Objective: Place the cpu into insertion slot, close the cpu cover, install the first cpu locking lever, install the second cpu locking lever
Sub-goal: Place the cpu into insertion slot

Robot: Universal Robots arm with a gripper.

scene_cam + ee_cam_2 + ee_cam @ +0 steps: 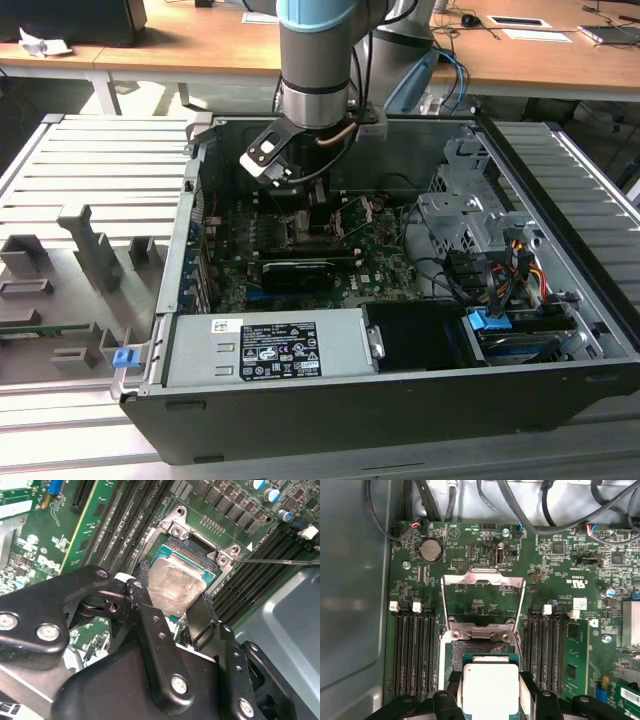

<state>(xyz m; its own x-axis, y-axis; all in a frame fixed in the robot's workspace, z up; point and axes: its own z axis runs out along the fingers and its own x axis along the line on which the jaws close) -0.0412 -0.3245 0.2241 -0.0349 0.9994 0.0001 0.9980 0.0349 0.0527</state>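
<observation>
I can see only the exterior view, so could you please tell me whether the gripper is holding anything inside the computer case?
Observer: Yes. In the second wrist view, the gripper has its black jaws closed on two opposite sides of a small, flat, pale silver-grey square cpu.
Operator: Thank you. Could you also tell me how the cover stands?
Observer: In the first wrist view, the thin silver metal frame of the cpu cover is swung open, off the square black insertion slot.
</observation>
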